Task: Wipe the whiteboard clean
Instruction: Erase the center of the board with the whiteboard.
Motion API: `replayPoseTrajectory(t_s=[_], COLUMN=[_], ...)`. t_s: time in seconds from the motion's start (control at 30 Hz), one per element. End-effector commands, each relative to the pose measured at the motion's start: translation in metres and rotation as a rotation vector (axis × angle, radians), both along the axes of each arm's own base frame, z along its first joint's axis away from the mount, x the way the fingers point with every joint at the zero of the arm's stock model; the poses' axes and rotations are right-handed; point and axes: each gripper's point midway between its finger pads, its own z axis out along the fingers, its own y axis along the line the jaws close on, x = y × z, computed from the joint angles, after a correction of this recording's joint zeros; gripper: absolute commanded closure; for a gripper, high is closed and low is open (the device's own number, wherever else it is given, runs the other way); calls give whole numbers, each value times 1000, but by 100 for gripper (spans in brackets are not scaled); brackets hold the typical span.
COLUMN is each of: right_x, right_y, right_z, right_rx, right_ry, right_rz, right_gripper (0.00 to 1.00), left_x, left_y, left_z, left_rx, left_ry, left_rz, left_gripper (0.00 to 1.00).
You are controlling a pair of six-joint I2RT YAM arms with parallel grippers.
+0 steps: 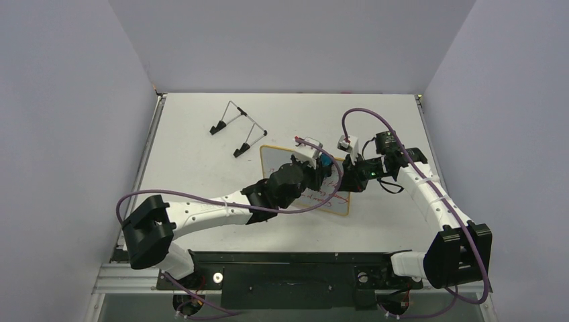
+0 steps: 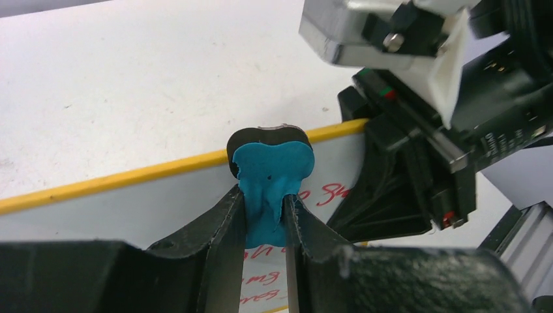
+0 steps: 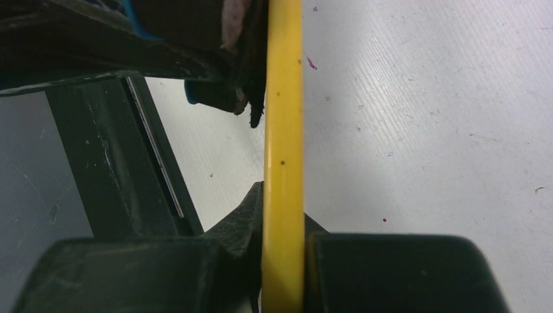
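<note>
1. desk (image 1: 201,168): has the whiteboard (image 1: 276,159) held up over its middle, red writing not yet wiped off.
2. right pincer (image 3: 283,242): clamping the whiteboard's yellow rim; could slip off under wiping force, letting it fall.
3. left pincer (image 2: 266,203): pinching a blue eraser (image 2: 274,166) at that rim; may ride off the edge or twist loose.

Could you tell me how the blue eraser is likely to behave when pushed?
Probably soft: the blue eraser bulges and creases in the left tool. Likely light, since a narrow pinch holds it. Pushed hard on the whiteboard, it may bend rather than slide.
</note>
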Motion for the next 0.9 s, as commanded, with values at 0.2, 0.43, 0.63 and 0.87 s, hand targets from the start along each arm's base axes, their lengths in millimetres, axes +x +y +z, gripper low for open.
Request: replayPoseTrajectory(t_s=[0.2,0.43,0.63,0.87], right_x=[-11,-12,-12,-12], right_y=[-2,-2,-2,-2], right_z=[-4,-4,-4,-4], right_rx=[-37,-34,-35,-33], right_ry=[16,19,16,19], right_rz=[34,36,34,36], right_gripper=[100,100,100,100], left_x=[10,27,64,104], left_y=[-5,44,108,189], left_z=[22,-29,-37,-46], left_rx=[-105,-41,-50,-44], left_ry=[19,83,91,87], left_rz=[-32,110,282,447], left_gripper=[100,100,100,100])
